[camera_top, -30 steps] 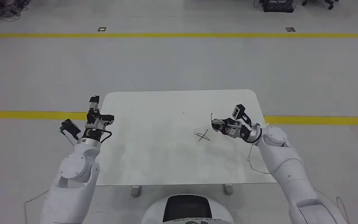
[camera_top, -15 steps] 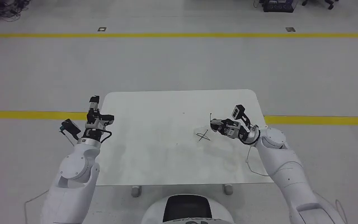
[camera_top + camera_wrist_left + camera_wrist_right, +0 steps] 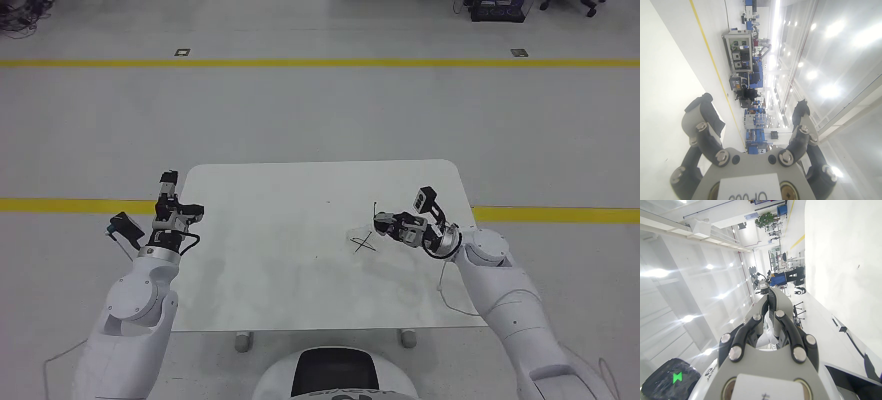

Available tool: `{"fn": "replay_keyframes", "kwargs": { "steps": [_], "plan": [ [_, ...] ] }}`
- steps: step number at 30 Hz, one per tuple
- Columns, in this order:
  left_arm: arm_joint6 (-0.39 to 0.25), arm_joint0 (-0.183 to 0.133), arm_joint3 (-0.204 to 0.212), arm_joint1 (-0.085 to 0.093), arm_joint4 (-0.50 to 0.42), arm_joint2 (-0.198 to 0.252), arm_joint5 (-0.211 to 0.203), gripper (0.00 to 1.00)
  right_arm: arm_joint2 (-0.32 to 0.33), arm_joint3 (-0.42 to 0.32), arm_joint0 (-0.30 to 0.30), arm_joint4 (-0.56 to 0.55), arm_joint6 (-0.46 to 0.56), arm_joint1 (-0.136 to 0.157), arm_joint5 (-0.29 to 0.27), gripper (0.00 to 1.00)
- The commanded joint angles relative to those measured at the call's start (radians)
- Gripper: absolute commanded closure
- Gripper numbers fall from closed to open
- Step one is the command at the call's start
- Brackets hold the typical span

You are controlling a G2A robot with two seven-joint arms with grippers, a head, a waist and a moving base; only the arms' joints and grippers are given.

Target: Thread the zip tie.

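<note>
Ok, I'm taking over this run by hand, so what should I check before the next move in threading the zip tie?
1. Grip: the right gripper has its fingers shut on the zip tie: ok.
2. Free end: it pokes out past the fingertips, above the table: ok.
3. Second hand: the left gripper has its fingers open and empty: ok.
4. Reach: the left gripper is close enough to meet the zip tie: not ok. It sits at the table's left edge, and the right gripper is over the right side.
5. Head and slot of the zip tie found: cannot tell, too thin to make out.
</note>
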Motion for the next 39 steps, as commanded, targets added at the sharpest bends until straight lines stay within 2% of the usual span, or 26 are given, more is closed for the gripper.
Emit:
{"fn": "replay_keyframes", "kwargs": {
  "steps": [1,2,4,7,8,19,22,23,25,27,30,33,35,39],
  "plan": [
    [-0.018,-0.001,-0.010,0.000,0.067,0.014,-0.048,0.00,-0.003,-0.036,-0.004,-0.049,-0.061,0.004,0.035,1.00],
    [-0.033,-0.004,-0.010,0.001,0.102,0.019,-0.057,0.00,-0.004,-0.057,-0.007,-0.070,-0.093,0.005,0.053,1.00],
    [-0.041,-0.014,-0.015,0.005,0.234,0.032,-0.074,0.00,-0.008,-0.110,-0.014,-0.110,-0.146,0.009,0.113,1.00],
    [-0.069,-0.024,-0.040,0.010,0.423,0.064,-0.111,0.00,-0.011,-0.187,-0.031,-0.167,-0.198,0.015,0.164,1.00],
    [-0.061,-0.022,-0.040,0.009,0.448,0.070,-0.124,0.00,-0.009,-0.199,-0.037,-0.172,-0.207,0.016,0.167,1.00],
    [-0.066,-0.025,-0.044,0.010,0.459,0.072,-0.127,0.00,-0.009,-0.199,-0.037,-0.172,-0.207,0.016,0.167,1.00],
    [-0.120,-0.045,-0.066,0.015,0.583,0.093,-0.152,0.00,-0.013,-0.223,-0.046,-0.195,-0.269,0.016,0.173,1.00],
    [-0.154,-0.055,-0.077,0.017,0.643,0.104,-0.153,0.00,-0.012,-0.234,-0.047,-0.205,-0.289,0.017,0.179,1.00],
    [-0.176,-0.067,-0.092,0.019,0.726,0.124,-0.150,0.00,-0.009,-0.250,-0.050,-0.220,-0.309,0.019,0.191,1.00],
    [-0.224,-0.085,-0.109,0.022,0.844,0.159,-0.136,0.00,-0.006,-0.267,-0.052,-0.242,-0.336,0.021,0.211,1.00],
    [-0.272,-0.114,-0.115,0.022,0.962,0.221,-0.124,0.00,-0.005,-0.284,-0.056,-0.257,-0.364,0.023,0.235,1.00],
    [-0.299,-0.145,-0.104,0.019,1.035,0.280,-0.101,0.00,-0.010,-0.283,-0.057,-0.264,-0.386,0.023,0.253,1.00],
    [-0.304,-0.157,-0.099,0.017,1.055,0.309,-0.100,0.00,-0.014,-0.282,-0.058,-0.270,-0.398,0.023,0.252,1.00],
    [-0.297,-0.162,-0.097,0.016,1.057,0.317,-0.109,0.00,-0.013,-0.281,-0.059,-0.269,-0.405,0.023,0.248,1.00]
  ]
}}
